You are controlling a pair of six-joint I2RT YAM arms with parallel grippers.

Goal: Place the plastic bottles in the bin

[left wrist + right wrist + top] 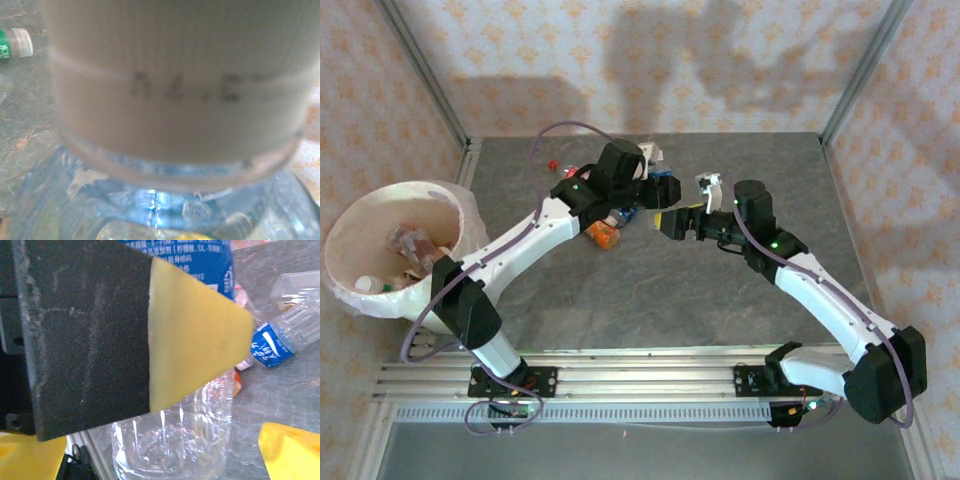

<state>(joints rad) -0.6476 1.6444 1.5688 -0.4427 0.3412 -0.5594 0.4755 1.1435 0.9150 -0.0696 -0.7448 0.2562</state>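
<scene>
White cap [175, 100] close-up, L wrist; R fingers [200, 340] spread over clear bottle [175, 445].

You have bottles [606, 233] lying clustered at far mid-table; others sit inside the white-lined bin [440, 212], far left.

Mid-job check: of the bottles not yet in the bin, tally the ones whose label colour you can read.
Blue-label bottles: 2
Orange-label bottle: 1
Green-label bottle: 1
Total: 4 with a readable label
</scene>
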